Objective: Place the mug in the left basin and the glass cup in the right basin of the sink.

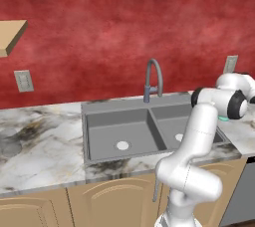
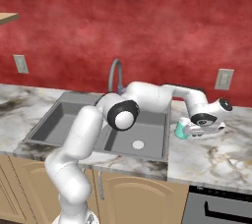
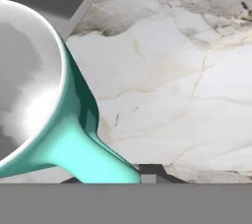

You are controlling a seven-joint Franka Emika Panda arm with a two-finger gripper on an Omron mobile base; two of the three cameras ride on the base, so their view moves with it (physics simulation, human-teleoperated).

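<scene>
The claw (image 2: pixel 189 130) sits low over the marble counter (image 2: pixel 216 154) to the right of the sink (image 2: pixel 74 102), and the mug (image 2: pixel 181 128) is right at its tips. In the hand view the mug (image 3: pixel 54 115) is seen huge and close, its pale inside up and its teal handle running down to the dark finger tips (image 3: pixel 152 171). The tips stand either side of the handle's end, but how far they are parted, and whether they grip it, I cannot tell. The mug's lower edge is seen in the right base view, but whether it rests on the marble or hangs just above cannot be told.

Just beyond the mug, away from the claw, lies the right basin (image 2: pixel 140 137), the narrower compartment, with its round white drain (image 2: pixel 138 145). Past the divider is the left basin (image 1: pixel 117 134), wider, further from the claw. Behind the divider the arched tap (image 1: pixel 153 79) rises, and the red wall (image 1: pixel 124 22) stands furthest off.
</scene>
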